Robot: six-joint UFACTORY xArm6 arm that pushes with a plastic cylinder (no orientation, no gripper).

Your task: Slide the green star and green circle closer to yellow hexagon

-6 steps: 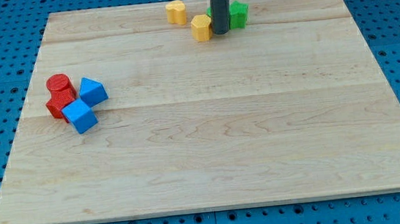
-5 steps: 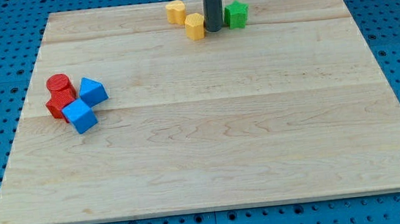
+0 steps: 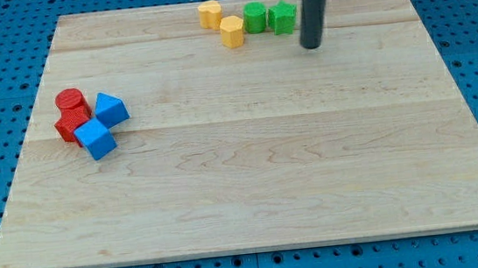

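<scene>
The yellow hexagon point(image 3: 232, 31) lies near the board's top edge, a little left of centre. The green circle point(image 3: 255, 16) sits just to its upper right, close to it or touching. The green star point(image 3: 282, 17) lies right of the green circle, side by side with it. My tip point(image 3: 311, 45) is on the board to the lower right of the green star, a short gap away and touching no block.
A second yellow block point(image 3: 209, 14) lies up-left of the hexagon. At the view's left sits a cluster: a red cylinder point(image 3: 71, 102), another red block point(image 3: 68, 126) and a blue cube and a blue triangle. The wooden board point(image 3: 257, 229) rests on a blue pegboard.
My tip has moved right and slightly down, from between the hexagon and the green star to the star's lower right. The green circle, hidden behind the rod before, now shows.
</scene>
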